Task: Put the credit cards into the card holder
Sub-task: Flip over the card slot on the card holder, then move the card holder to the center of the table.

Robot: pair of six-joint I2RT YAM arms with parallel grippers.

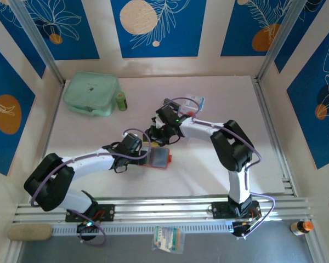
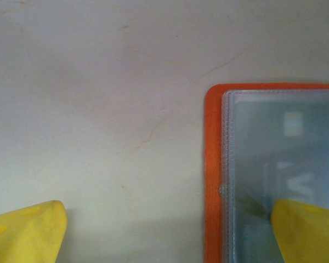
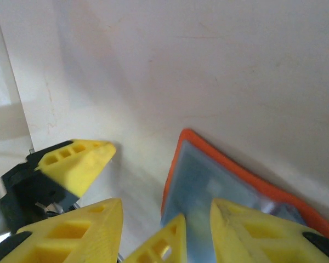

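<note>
At mid worktop [image 1: 225, 109] the card holder [image 1: 160, 159] lies open, its left edge running 12-to-6 between the wide-open left claw's [image 2: 167, 211] tips, body toward 3 o'clock; the right claw [image 1: 160, 136] hovers at its 12 o'clock, half-parted, and whether it grips anything I cannot tell

Blue floral wall panels [image 1: 175, 33], pale table [image 1: 230, 93].

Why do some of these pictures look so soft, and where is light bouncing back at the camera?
Top view: sharp and evenly lit, the table shining palest by the back wall. Left wrist view: yellow fingertips blur from closeness; the card holder's clear sleeve reflects milky light. Right wrist view: fingertips soft too, dim shadow on the table beside them.
</note>
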